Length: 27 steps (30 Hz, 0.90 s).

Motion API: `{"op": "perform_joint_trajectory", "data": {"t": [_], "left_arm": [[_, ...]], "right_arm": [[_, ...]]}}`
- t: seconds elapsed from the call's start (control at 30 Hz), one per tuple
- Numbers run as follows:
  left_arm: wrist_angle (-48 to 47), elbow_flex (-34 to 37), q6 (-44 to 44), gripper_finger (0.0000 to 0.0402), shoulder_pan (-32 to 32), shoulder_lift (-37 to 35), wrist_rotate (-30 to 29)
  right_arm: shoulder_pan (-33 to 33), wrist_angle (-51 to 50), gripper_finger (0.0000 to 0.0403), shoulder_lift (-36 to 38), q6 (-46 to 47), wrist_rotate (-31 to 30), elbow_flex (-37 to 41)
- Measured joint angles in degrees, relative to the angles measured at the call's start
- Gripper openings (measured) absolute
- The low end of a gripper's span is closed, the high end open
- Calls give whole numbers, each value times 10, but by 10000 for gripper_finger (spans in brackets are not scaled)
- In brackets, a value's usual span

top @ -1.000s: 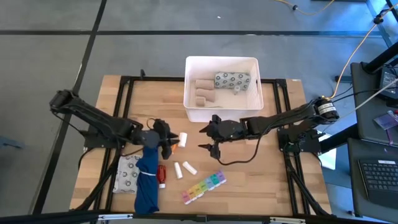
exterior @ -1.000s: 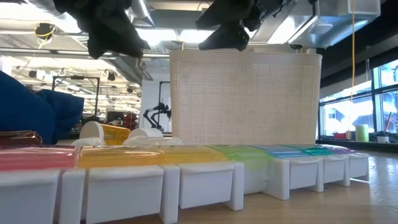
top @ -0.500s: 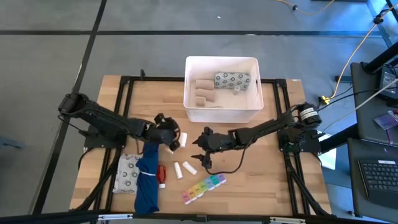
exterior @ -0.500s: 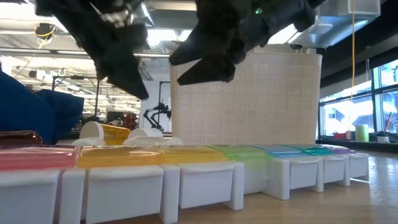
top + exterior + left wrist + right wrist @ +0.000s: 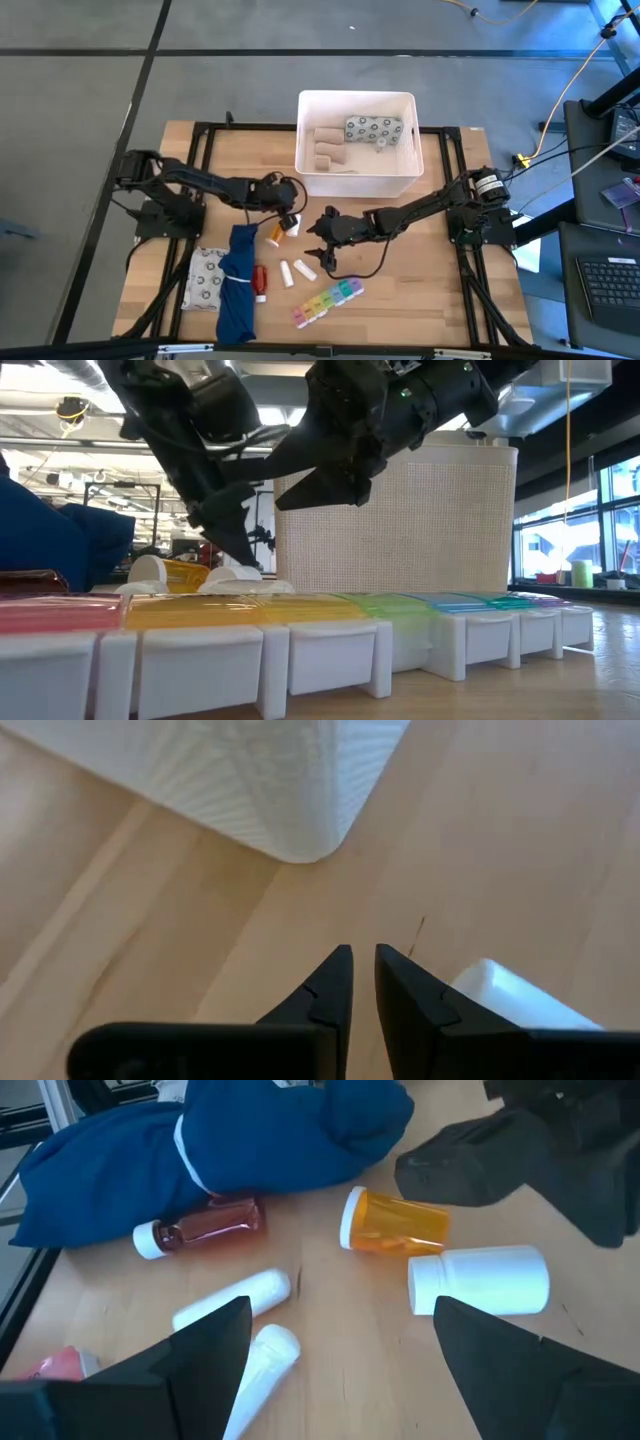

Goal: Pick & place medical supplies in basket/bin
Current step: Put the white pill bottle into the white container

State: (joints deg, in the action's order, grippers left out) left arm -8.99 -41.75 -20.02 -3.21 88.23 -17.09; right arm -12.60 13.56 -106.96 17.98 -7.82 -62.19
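The white tub (image 5: 355,175) stands at the table's far middle with gauze rolls and a patterned packet inside. My left gripper (image 5: 291,203) is just in front of the tub's near left corner (image 5: 290,815), shut and holding nothing. The white pill bottle (image 5: 505,992) lies right beside its fingers, and the orange bottle (image 5: 275,233) lies next to that. My right gripper (image 5: 324,243) hovers open, right of two white rolls (image 5: 295,270). On the table also lie the dark red tube (image 5: 200,1228), the rainbow organizer (image 5: 328,300) and a patterned packet (image 5: 205,282).
A blue cloth bundle (image 5: 238,285) lies along the near left, partly over the packet and beside the red tube. The black table frame (image 5: 200,130) runs along the edges. Bare wood lies right of the organizer and in front of the tub's right half.
My left gripper has moved toward the table's right and far side, from over the blue cloth to the tub's near left corner, and has come down. My right gripper has moved left and toward the near edge, away from the tub, and then held still.
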Motion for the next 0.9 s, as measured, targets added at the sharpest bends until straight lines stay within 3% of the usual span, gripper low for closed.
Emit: {"op": "perform_joint_trajectory", "data": {"t": [0.2,0.5,0.8,0.9], "left_arm": [[10,0,38,42,-15,20,88],[-37,0,9,36,-12,26,138],[-44,0,-21,27,-9,26,157],[-45,0,-31,23,-9,26,120]], "right_arm": [[0,-10,314,0,13,0,0],[0,-40,314,0,60,21,0],[-8,-52,314,0,90,17,0],[-11,-47,314,0,95,16,0]]}}
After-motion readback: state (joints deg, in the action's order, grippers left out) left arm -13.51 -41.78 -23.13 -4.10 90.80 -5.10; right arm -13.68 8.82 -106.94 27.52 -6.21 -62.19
